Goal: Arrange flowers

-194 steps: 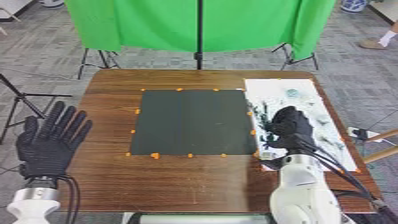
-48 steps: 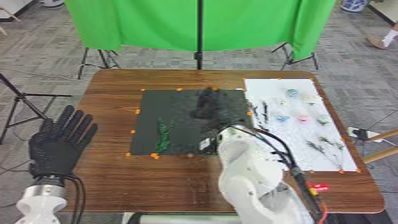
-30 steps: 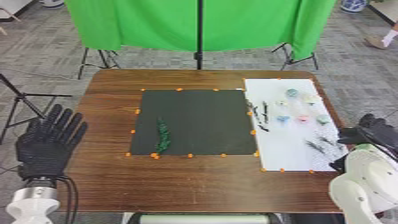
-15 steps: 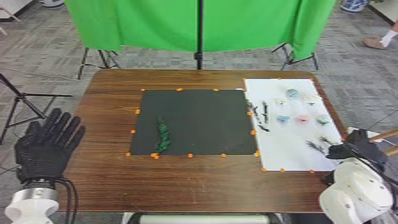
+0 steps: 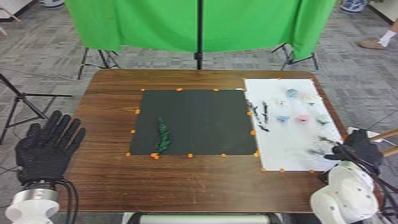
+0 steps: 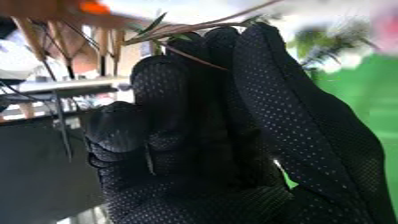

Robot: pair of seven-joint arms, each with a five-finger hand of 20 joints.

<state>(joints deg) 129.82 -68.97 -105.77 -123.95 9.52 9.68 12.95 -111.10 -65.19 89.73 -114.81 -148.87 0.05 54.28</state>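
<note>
Your right hand (image 5: 360, 147) has its fingers pinching a thin stem (image 6: 171, 32) (thumb closed in) at the edge of the white sheet (image 5: 282, 137). Your left hand (image 5: 44, 155) has fingers spread.

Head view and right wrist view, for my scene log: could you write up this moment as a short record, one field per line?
surface: brown wooden table
mat: black mat, orange marks around its edges
on mat: green leafy sprig, lying on the left part
sheet: white sheet, right of the mat
on sheet: dark twigs along the left side; small blossoms, including a blue blossom and a pink blossom
left hand: left hand open, at the table's left side
right hand: right hand by the sheet's right edge; thin brown stems at the glove
</note>
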